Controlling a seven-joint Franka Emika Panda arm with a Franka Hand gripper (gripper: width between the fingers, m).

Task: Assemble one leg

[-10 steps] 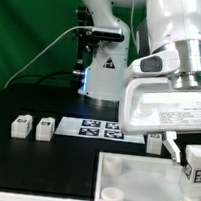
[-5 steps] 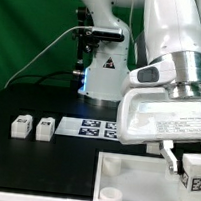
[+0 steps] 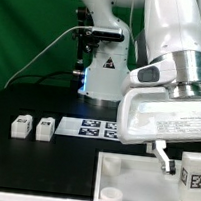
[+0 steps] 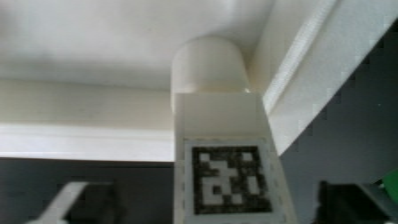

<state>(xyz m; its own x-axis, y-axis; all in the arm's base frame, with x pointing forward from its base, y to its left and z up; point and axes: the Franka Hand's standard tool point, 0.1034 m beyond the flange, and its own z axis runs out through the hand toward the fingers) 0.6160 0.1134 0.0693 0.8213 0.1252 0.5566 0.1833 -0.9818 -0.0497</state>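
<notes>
Leg (image 3: 192, 171) upright now, less tilted than before, hand (image 4: 208, 203) spread around it

A tray (image 3: 129, 177) is lying on the desk (image 3: 42, 158) at the front, toward the exterior view's right. A leg (image 3: 193, 171) is standing upright in it, just beside its rim, between the end effector's (image 3: 185, 166) spread fingers. The marker board (image 3: 101, 129) is lying behind the tray. A second leg (image 3: 45, 128) and a third leg (image 3: 22, 127) are sitting side by side to the board's left.
</notes>
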